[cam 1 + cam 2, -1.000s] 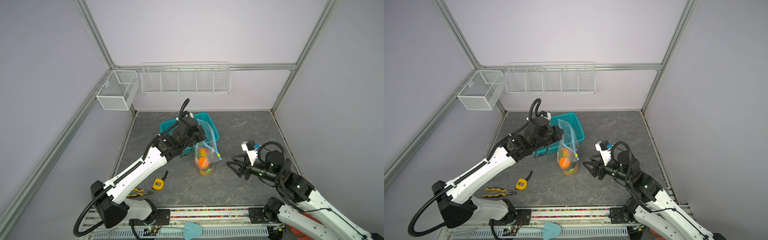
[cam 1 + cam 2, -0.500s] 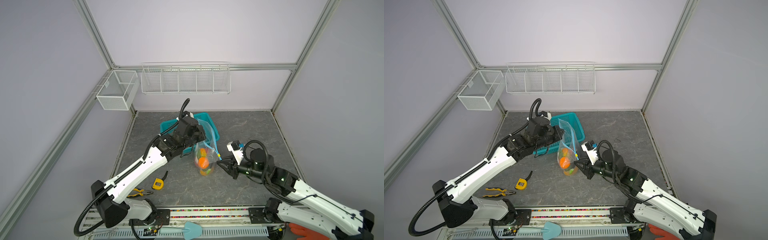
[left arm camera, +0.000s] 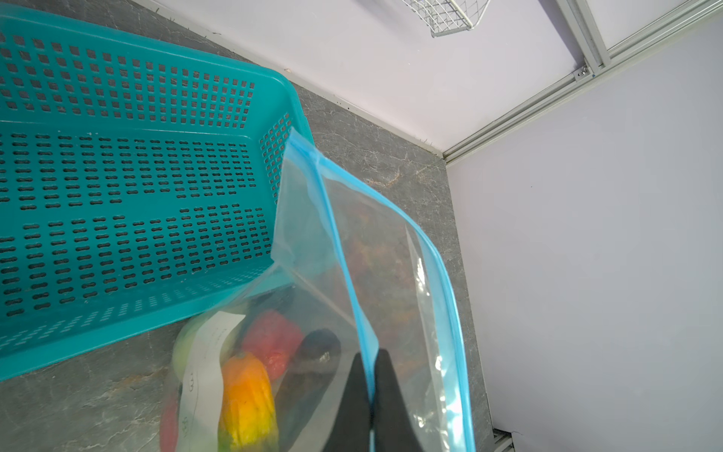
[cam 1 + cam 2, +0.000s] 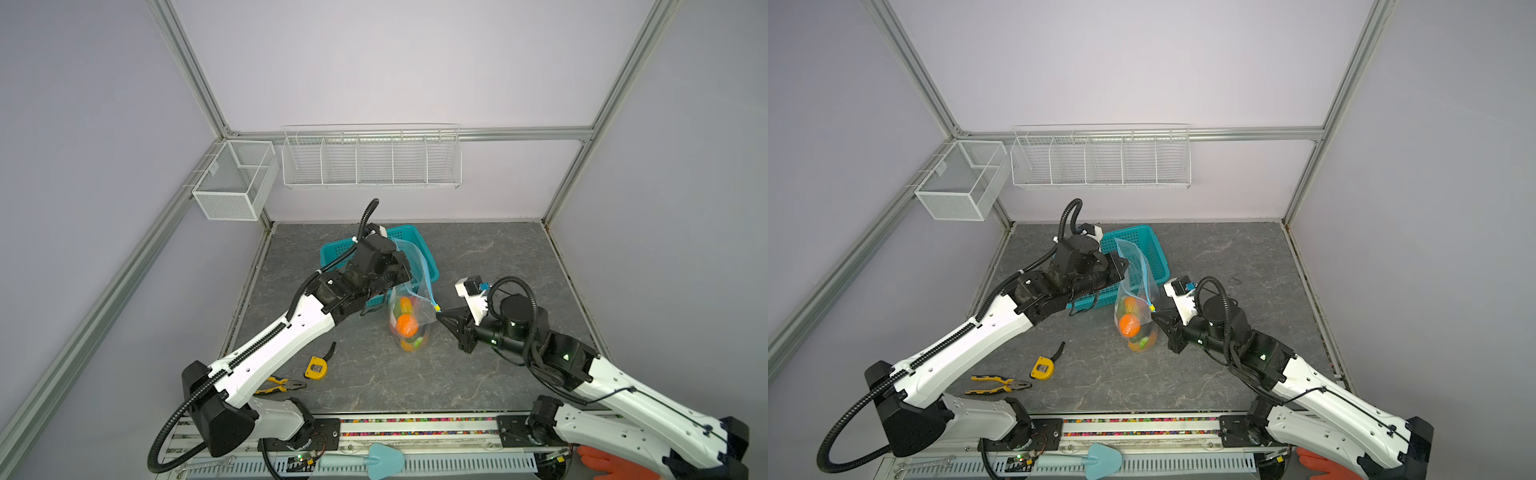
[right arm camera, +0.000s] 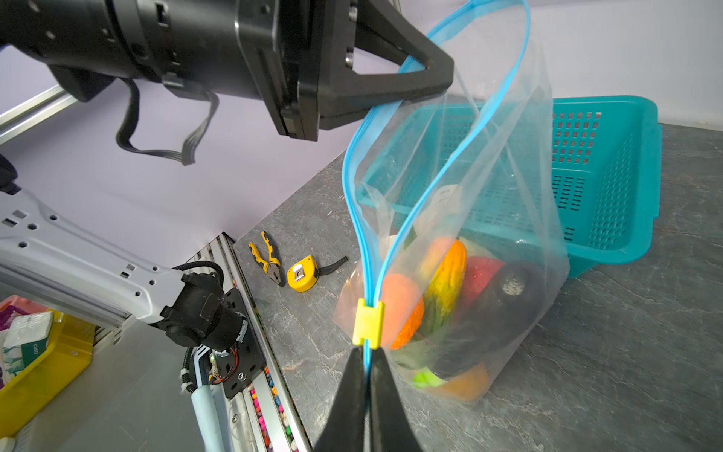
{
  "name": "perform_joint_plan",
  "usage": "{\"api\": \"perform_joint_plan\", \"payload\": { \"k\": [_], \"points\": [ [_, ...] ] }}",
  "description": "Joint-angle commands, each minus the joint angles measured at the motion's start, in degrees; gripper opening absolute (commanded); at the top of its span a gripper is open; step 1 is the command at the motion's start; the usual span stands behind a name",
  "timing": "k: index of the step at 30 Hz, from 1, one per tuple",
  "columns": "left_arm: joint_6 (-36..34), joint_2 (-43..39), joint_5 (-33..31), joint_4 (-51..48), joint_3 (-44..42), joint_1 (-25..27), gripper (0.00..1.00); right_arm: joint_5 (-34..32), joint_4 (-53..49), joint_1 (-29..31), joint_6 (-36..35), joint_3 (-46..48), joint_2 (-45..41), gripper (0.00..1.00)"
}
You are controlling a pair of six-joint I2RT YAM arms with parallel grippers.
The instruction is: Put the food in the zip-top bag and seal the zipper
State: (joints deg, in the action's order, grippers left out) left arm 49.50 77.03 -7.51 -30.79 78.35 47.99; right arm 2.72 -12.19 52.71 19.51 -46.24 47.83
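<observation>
We judge loading done: the food [image 5: 442, 281] lies in the bottom of the zip-top bag [image 4: 411, 291], which stands mid-frame in both top views on the worktop [image 4: 478, 374], just beside the teal basket [image 4: 1158, 257]. Sealing is left, since the zipper [image 5: 367, 281] gapes in a loop beyond the yellow slider [image 5: 367, 325]. The left gripper [image 3: 369, 391] is clamped on the strip's raised part and the right gripper [image 5: 365, 375] is pinched on it right next to the slider; the clear film hangs slack and crinkled.

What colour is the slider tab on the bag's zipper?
Yellow; the slider tab shows best in the right wrist view.
</observation>
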Motion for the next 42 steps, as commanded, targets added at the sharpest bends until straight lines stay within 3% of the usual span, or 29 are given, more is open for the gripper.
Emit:
{"api": "perform_joint_plan", "payload": {
  "k": [1,4,10,15,21,26,35,42],
  "points": [
    [0.40,-1.88,-0.60,-0.01,-0.80,-0.22,0.00,-2.06,-0.98,0.38,-0.79,-3.39,0.06,0.07],
    [-0.68,-3.21,-1.01,-0.18,-1.14,-0.19,0.05,-3.19,-4.10,0.29,-3.96,-7.19,0.90,0.07],
    [-2.78,-7.94,-2.55,0.22,-2.88,-0.18,0.57,-1.67,-4.60,-0.91,-11.18,-10.09,2.07,0.07],
    [-4.93,-11.33,-3.25,-0.71,-2.95,-0.16,0.76,1.85,-7.71,-3.17,-15.46,-13.73,4.55,0.06],
    [-7.99,-14.94,-5.47,-2.42,-2.46,-0.26,0.84,4.71,-11.76,-8.09,-18.60,-17.89,5.01,0.06],
    [-11.74,-14.90,-6.33,-6.26,1.95,-0.26,0.86,8.61,-12.85,-10.50,-20.70,-20.54,5.42,0.06],
    [-12.48,-15.25,-7.43,-9.85,5.44,-0.26,0.86,17.90,-21.38,-11.61,-29.58,-27.80,9.93,0.06],
    [-11.77,-15.13,-2.93,-8.95,5.83,-0.26,0.87,21.94,-25.73,-12.26,-32.58,-31.66,11.91,0.06]
  ]
}}
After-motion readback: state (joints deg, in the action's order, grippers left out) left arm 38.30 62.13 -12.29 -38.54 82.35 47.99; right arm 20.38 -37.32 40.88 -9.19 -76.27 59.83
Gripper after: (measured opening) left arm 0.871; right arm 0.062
